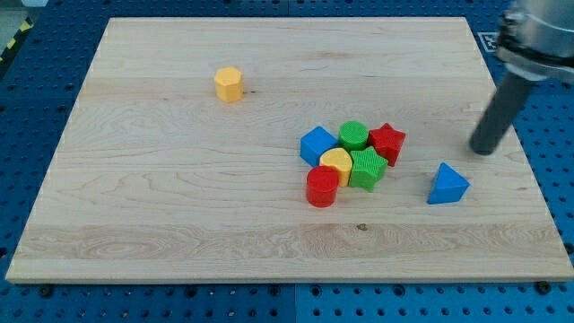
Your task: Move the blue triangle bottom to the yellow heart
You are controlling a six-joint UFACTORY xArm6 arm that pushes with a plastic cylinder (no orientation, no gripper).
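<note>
The blue triangle [447,184] lies alone on the wooden board at the view's right. The yellow heart [336,164] sits in a tight cluster near the board's middle, to the left of the triangle. My tip [482,149] is at the end of the dark rod, which comes down from the view's top right. The tip stands above and to the right of the blue triangle, with a small gap between them.
Around the yellow heart are a blue cube [317,144], a green cylinder [353,135], a red star [387,142], a green block [367,169] and a red cylinder [322,187]. A yellow hexagon [230,84] sits alone at the upper left. The board's right edge [520,152] is near my tip.
</note>
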